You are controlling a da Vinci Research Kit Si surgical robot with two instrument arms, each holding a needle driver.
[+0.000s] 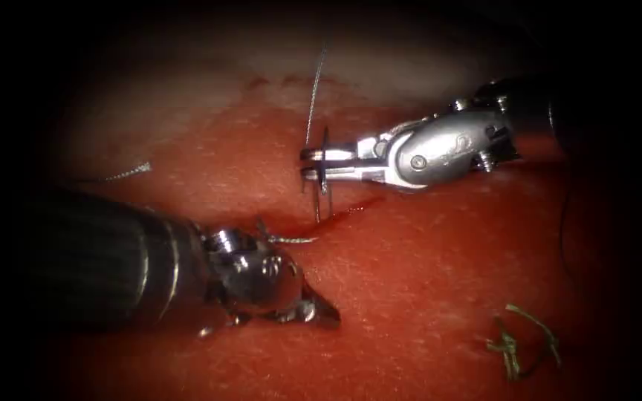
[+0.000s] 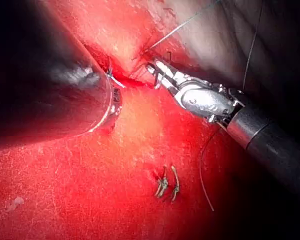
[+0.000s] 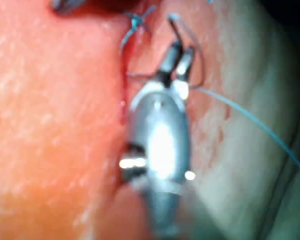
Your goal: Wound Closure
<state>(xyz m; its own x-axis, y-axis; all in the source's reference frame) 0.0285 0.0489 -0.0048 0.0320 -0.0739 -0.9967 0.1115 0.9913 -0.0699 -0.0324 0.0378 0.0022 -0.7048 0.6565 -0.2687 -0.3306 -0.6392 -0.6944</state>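
While I hold both arms over the tissue, the right tool sits above the cut, fingers clamped on the needle. Needle stands near vertical across the fingers, gripped about mid-curve; its lower end runs down toward the cut, but I can't tell if the tip is in the tissue. Thread rises from the needle toward the far edge of the tissue; the right wrist view shows it trailing off beside the tool over pale tissue.

Left tool lies low on the tissue, left of and nearer than the cut, holding nothing I can see. Its fingers look close together, tip pointing right, but I can't tell for sure if they're fully closed. In the left wrist view its dark shaft blocks much of the near end of the cut.

Red fluid pools along the cut. A knotted stitch sits at the cut just above the left tool's wrist. A loose thread piece lies well left of the cut. Cut ends of thread lie well apart from both tools, toward the near right corner of the tissue; same ends in the left wrist view. A dark strand hangs by the right shaft.
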